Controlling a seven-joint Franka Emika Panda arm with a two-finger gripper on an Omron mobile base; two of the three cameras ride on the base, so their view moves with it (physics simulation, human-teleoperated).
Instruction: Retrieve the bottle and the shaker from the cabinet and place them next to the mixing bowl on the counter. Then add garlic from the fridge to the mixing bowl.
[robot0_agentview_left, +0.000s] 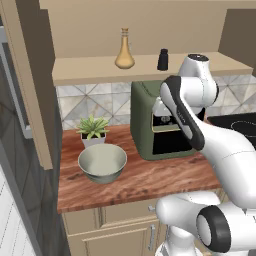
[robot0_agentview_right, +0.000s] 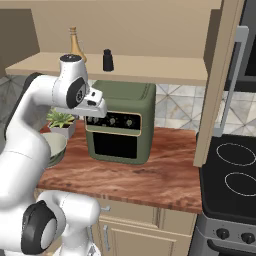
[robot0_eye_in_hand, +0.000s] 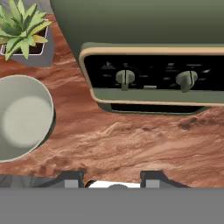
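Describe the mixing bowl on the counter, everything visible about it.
The mixing bowl is round, wide and fairly shallow, pale grey-green with a smooth, matte, ceramic-like look. It stands upright and empty, its rim level, directly on the reddish wood-grain counter. A small potted plant sits just behind it, and the green toaster oven stands to its right, apart from it. Nothing touches the bowl but the counter. In the hand view it appears from above, its flat inner bottom lighter than its walls.

Nothing readable anywhere, folks

The green toaster oven (robot0_eye_in_hand: 148, 74) on the counter (robot0_agentview_left: 150, 182) has faint markings around its three knobs (robot0_eye_in_hand: 125, 78), but they're way too blurry to make out. The bottle (robot0_agentview_left: 124, 50) and shaker (robot0_agentview_left: 163, 59) on the shelf carry no label I can read.
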